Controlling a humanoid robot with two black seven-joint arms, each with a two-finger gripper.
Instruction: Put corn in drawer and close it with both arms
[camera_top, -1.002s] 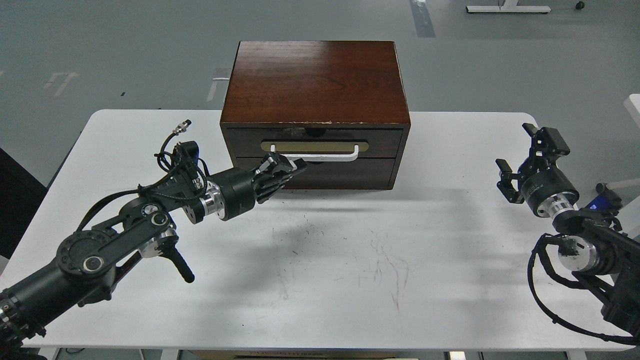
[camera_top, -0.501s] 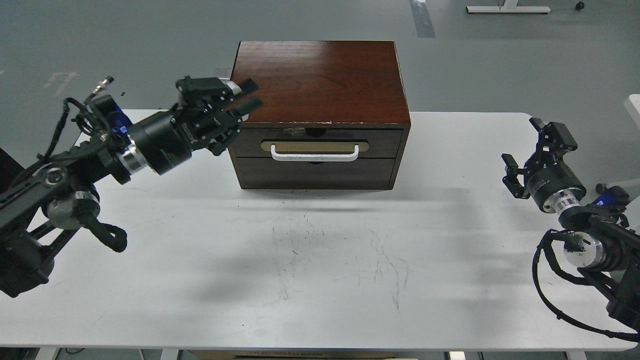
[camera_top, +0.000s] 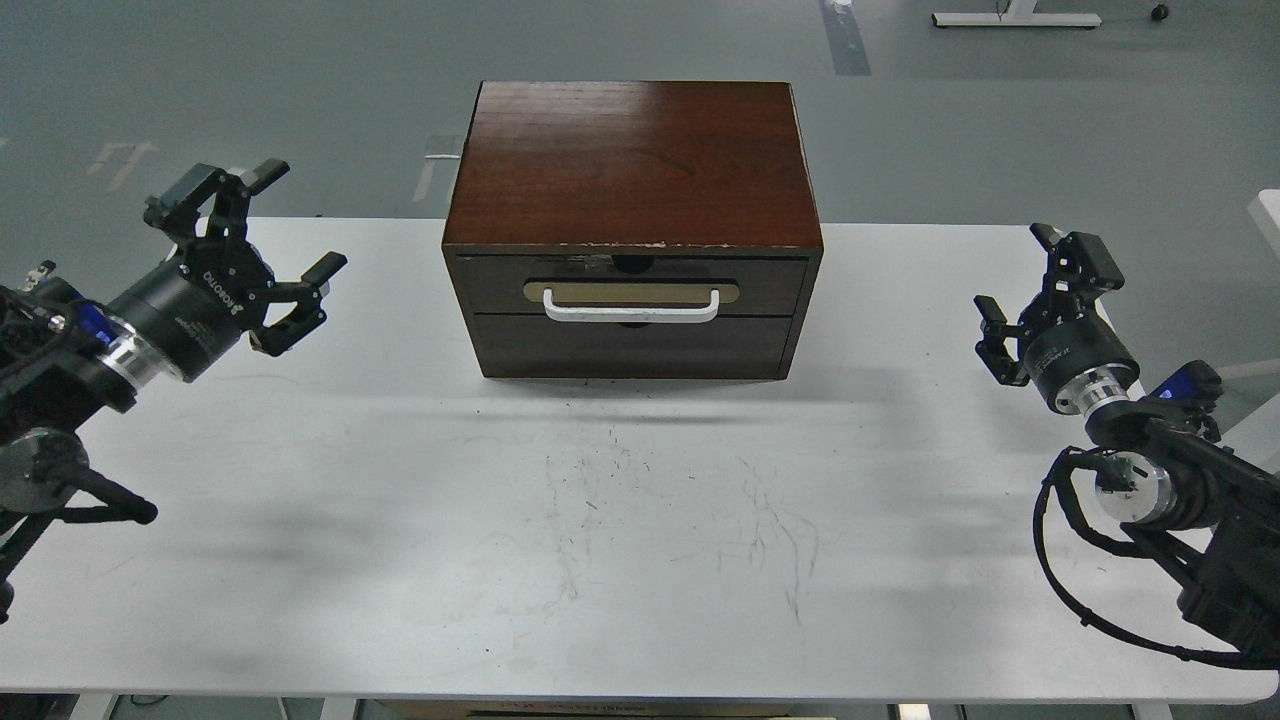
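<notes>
The dark reddish-brown cabinet (camera_top: 632, 160) stands at the back middle of the white table (camera_top: 640, 560). Its drawer (camera_top: 630, 285) with the white bar handle (camera_top: 631, 308) sits flush with the front, shut. No corn shows anywhere; it is hidden or out of view. My left gripper (camera_top: 285, 225) is open and empty, well to the left of the cabinet above the table. My right gripper (camera_top: 1020, 290) is open and empty, well to the right of the cabinet.
A plain dark panel (camera_top: 630, 347) lies under the drawer. The table's middle bears scratch marks (camera_top: 680, 500). Grey floor lies behind, with a white stand base (camera_top: 1015, 17) at the far back right.
My left gripper has swung from the drawer handle up past the cabinet's left corner and out to the far left, and has opened. My right gripper has shifted slightly. The drawer stays shut.
</notes>
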